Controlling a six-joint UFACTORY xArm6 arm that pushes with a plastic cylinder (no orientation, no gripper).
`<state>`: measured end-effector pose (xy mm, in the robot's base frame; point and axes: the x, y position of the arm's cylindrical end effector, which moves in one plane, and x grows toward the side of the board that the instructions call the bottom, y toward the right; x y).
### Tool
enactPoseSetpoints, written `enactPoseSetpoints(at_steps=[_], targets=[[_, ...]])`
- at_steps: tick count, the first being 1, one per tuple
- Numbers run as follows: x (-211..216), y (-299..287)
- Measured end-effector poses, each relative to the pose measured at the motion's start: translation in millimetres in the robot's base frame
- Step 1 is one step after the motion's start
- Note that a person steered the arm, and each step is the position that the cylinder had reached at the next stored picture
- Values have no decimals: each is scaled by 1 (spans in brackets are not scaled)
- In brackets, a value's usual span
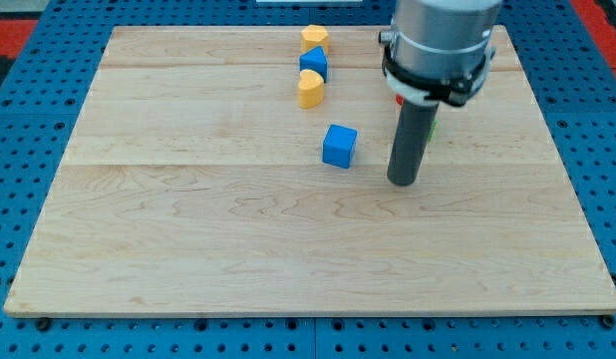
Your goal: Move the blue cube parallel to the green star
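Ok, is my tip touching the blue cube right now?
No, my tip stands apart from the blue cube, off to the view's right with bare board between them.

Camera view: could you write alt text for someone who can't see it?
A dark rod's tip rests on a wooden board, just to the view's right of a blue cube and not touching it. Near the view's top, a yellow block, a blue block and another yellow block form a short column.
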<state>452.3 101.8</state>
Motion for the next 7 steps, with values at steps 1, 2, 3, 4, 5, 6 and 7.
enactPoseSetpoints(at_steps=[1, 2, 3, 4, 5, 6, 7], targets=[[-16, -25], [-21, -66], [-20, -85], [-20, -96], [-12, -104], [-12, -122], [-15, -138]])
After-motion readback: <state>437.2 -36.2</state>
